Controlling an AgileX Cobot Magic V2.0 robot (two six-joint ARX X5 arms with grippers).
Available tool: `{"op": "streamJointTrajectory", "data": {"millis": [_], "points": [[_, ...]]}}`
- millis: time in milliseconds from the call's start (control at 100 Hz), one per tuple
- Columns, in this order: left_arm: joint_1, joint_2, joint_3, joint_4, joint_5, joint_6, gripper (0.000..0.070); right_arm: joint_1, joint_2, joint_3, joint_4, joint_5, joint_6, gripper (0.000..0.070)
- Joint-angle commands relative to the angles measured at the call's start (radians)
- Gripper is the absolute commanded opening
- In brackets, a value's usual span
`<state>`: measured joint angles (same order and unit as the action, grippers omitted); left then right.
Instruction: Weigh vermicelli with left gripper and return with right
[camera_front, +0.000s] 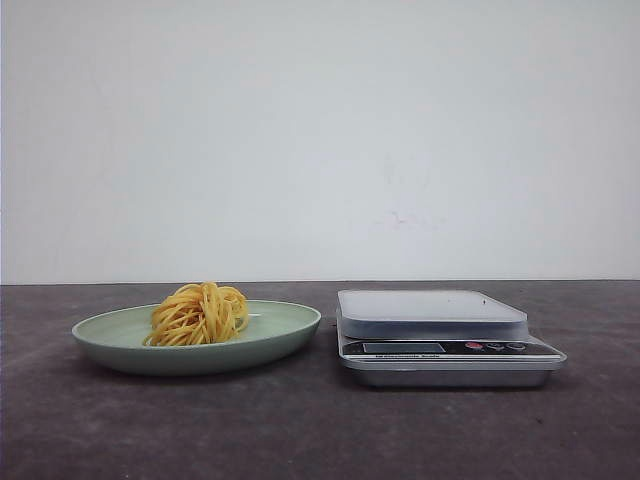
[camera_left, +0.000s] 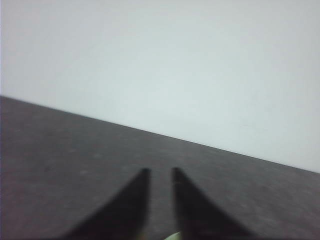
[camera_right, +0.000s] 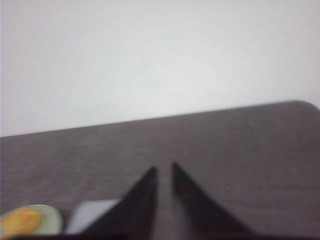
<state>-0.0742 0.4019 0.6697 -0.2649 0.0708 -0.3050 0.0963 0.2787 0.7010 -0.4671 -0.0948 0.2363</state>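
Front view: neither arm in frame. Both wrist views blurred; fingers show only as dark wedges, bases cut off by the frame edge.

Left wrist view: left gripper (camera_left: 160, 171) over the dark table (camera_left: 60, 150), pale wall behind. A sliver of pale green between the finger bases, too small and soft to identify. Fingertips a narrow gap apart, nothing between them, touching nothing.

Right wrist view: right gripper (camera_right: 164, 166) over the same table surface. Fingertips likewise a narrow gap apart, empty. Near the frame edge, out of focus: plate (camera_right: 52, 220) with the vermicelli (camera_right: 22, 220), and a corner of the scale (camera_right: 90, 212) partly hidden behind one finger.

Front view: vermicelli (camera_front: 200, 314), a yellow-orange nest, sits on the pale green plate (camera_front: 290, 325), roughly centred on it. Silver scale (camera_front: 440, 335) just beside the plate to the right, apart from it, platform bare. Display too small to read
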Motion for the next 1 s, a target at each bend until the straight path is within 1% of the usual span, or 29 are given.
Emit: {"op": "streamJointTrajectory", "data": {"millis": [0, 20, 40, 60, 90, 150, 250, 300, 400, 510, 670, 760, 830, 990], "points": [[0.001, 0.029, 0.042, 0.0, 0.045, 0.016, 0.0535, -0.001, 0.026, 0.035, 0.002, -0.027, -0.002, 0.0561], [0.001, 0.037, 0.05, 0.001, 0.061, 0.016, 0.0535, -0.001, 0.035, 0.045, 0.002, -0.035, -0.002, 0.0593], [0.001, 0.045, 0.057, 0.001, 0.076, 0.016, 0.0534, -0.001, 0.043, 0.054, 0.001, -0.041, -0.002, 0.0605], [0.001, 0.05, 0.062, 0.001, 0.088, 0.016, 0.053, 0.0, 0.05, 0.063, 0.001, -0.045, -0.002, 0.0605], [0.001, 0.062, 0.073, 0.002, 0.109, 0.014, 0.0502, 0.0, 0.059, 0.076, 0.002, -0.056, -0.006, 0.0605], [0.0, 0.09, 0.09, 0.007, 0.135, 0.005, 0.0483, -0.001, 0.076, 0.1, 0.001, -0.066, -0.017, 0.0605], [-0.015, 0.167, 0.126, 0.012, 0.183, -0.014, 0.048, -0.001, 0.106, 0.141, -0.014, -0.088, -0.036, 0.0605], [-0.035, 0.217, 0.144, 0.02, 0.192, -0.031, 0.048, 0.0, 0.121, 0.158, -0.028, -0.097, -0.037, 0.0605], [-0.096, 0.338, 0.184, 0.026, 0.187, -0.037, 0.0479, 0.0, 0.144, 0.188, -0.066, -0.098, -0.058, 0.0605], [-0.179, 0.493, 0.224, 0.024, 0.168, -0.037, 0.0479, 0.0, 0.153, 0.195, -0.079, -0.116, -0.065, 0.0605], [-0.291, 0.718, 0.249, 0.023, 0.07, -0.037, 0.0474, -0.001, 0.158, 0.195, -0.101, -0.116, -0.066, 0.0605], [-0.319, 0.84, 0.261, 0.019, 0.072, -0.083, 0.0471, -0.001, 0.158, 0.195, -0.11, -0.116, -0.066, 0.0605], [-0.333, 0.928, 0.271, 0.027, 0.089, -0.1, 0.0471, 0.0, 0.158, 0.195, -0.114, -0.116, -0.065, 0.0605], [-0.379, 1.094, 0.302, 0.051, 0.07, -0.089, 0.0469, 0.0, 0.158, 0.195, -0.127, -0.119, -0.064, 0.0605]]}}
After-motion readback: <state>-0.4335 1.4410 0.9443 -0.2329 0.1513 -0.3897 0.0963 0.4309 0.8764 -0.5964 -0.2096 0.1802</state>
